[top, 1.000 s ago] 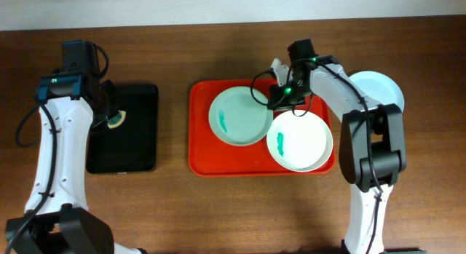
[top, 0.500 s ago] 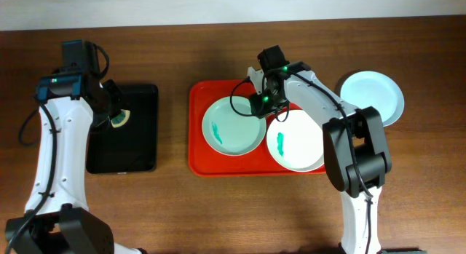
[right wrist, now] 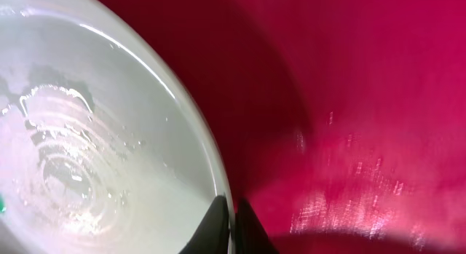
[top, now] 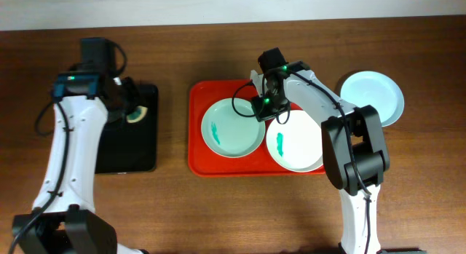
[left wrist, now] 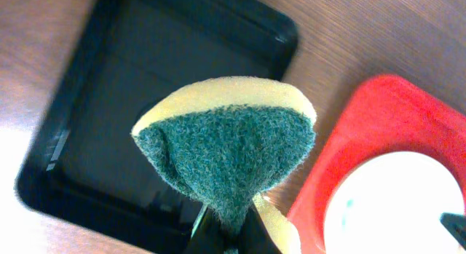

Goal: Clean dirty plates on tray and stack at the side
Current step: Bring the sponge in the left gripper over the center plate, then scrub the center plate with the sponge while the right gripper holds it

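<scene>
right claw (right wrist: 234,226) pinches the rim of the left plate (top: 233,130) on the red tray (top: 198,163), beside the second plate (top: 295,141). stiff, glossy, likely slippery — the thin rim is the only hold. left claw (left wrist: 227,236) clamps a soft sponge (left wrist: 226,156).

No writing, label, brand, number or sign can be read in any view. The tray (top: 196,141), the black tray (top: 127,153) and the sponge (left wrist: 227,153) show only plain, unmarked surfaces.
</scene>
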`<action>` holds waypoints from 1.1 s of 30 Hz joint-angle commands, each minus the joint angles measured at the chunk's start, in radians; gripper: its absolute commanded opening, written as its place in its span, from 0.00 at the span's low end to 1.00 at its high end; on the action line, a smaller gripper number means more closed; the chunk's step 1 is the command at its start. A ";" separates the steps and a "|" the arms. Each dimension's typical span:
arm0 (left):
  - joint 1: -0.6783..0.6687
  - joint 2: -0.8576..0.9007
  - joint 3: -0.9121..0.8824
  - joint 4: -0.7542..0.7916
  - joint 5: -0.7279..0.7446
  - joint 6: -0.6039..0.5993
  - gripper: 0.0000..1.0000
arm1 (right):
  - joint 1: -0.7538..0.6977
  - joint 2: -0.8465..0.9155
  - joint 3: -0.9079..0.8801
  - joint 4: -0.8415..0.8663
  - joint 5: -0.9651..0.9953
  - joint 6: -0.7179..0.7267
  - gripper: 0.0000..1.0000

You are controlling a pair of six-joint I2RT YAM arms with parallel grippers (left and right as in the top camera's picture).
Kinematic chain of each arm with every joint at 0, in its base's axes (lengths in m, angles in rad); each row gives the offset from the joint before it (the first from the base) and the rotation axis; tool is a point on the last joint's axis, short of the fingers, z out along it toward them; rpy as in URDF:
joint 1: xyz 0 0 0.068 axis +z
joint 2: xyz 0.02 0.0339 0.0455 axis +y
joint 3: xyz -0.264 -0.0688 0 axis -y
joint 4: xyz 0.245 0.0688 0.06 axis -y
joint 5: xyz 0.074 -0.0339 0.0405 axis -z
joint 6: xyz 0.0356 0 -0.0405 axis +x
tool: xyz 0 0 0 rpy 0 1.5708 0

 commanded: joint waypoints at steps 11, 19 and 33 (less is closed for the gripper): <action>-0.319 0.152 -0.012 0.099 0.091 -0.047 0.00 | 0.004 0.027 -0.008 -0.101 -0.028 0.189 0.04; -0.428 0.325 -0.012 0.160 0.150 -0.047 0.00 | 0.004 0.027 -0.008 -0.077 -0.027 0.189 0.08; -0.474 0.504 -0.012 0.316 0.167 0.032 0.00 | 0.004 0.027 -0.008 -0.047 -0.027 0.188 0.08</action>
